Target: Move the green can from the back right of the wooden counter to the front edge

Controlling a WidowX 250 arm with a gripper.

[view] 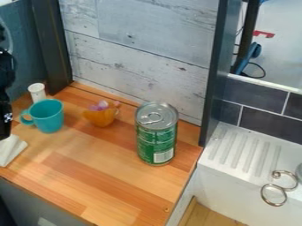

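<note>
Cloth (13, 150): white, creased, lying on the wooden surface (88, 181) at the left edge of the camera view, partly cut off by the frame. Gripper (5, 119): black, hanging at the same left edge, with its lower end close to the cloth. Contact between the two cannot be determined; whether the gripper is clenched, released or grasping something cannot be told.

Nearest neighbour: teal mug (50, 118), upright, handle toward the left edge, right of the gripper. Small white cylinder (36, 92) upright just behind the mug, near a dark post (49, 48). Right of the mug, slightly apart: small orange cup (100, 118) containing pink and purple pieces (102, 106); their nature is unclear.

Further right: green can (156, 143), upright, silver lid uppermost with pull tab, pale label patch low on its side. Whitewashed plank wall (141, 48) behind the surface; second dark post (214, 66) at its right end. Beyond that post: dark grey tiles (254, 95) above a white ridged drainboard (236, 152). Two metal rings (273, 195) at the drainboard's front edge, lower right of view.
</note>
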